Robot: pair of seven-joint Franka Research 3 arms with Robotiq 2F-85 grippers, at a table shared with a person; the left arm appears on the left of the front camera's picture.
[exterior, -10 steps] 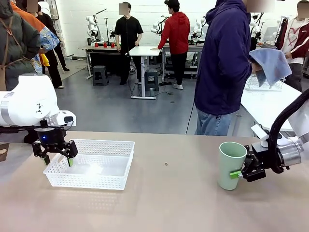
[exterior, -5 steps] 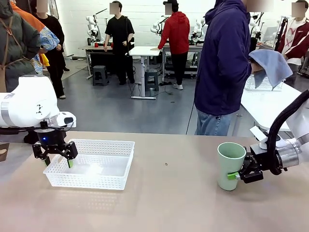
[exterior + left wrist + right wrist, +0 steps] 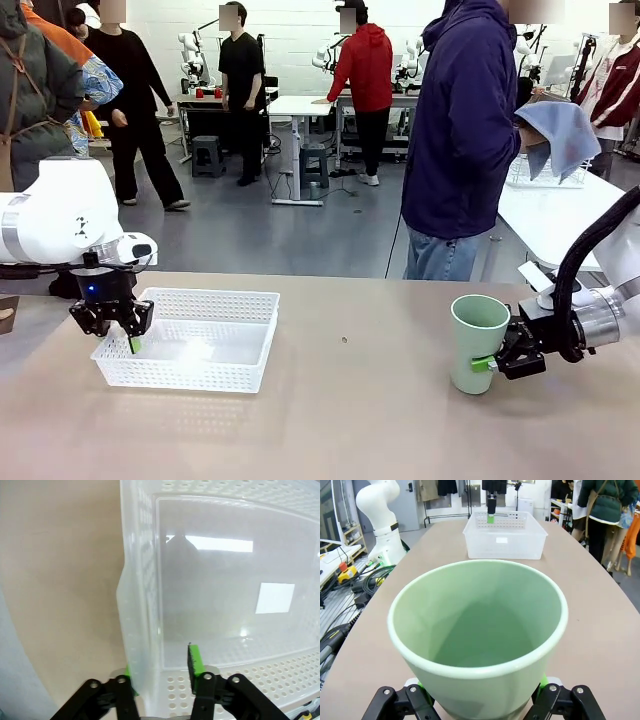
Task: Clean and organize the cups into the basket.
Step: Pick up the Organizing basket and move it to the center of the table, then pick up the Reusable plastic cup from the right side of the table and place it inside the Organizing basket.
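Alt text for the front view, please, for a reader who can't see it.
The right gripper clamps an upright mint green cup near its base, at the right of the table. At the left, the left gripper has its jaws astride the left wall of a white mesh basket. A person holding a blue cloth stands beyond.

The tan desk (image 3: 340, 420) runs from the left fingers (image 3: 134, 343) to the right fingers (image 3: 484, 362), with a small dark speck (image 3: 344, 340) between them. Beyond the right fingers, at the desk's far edge, stands a person in a navy hoodie (image 3: 465, 130) with a blue-grey cloth (image 3: 565, 135) raised. Farther right, a white side table (image 3: 550, 215) carries a wire basket (image 3: 545, 175). Well behind the left fingers, a dark stool (image 3: 208, 155) stands on the grey floor (image 3: 250, 220).
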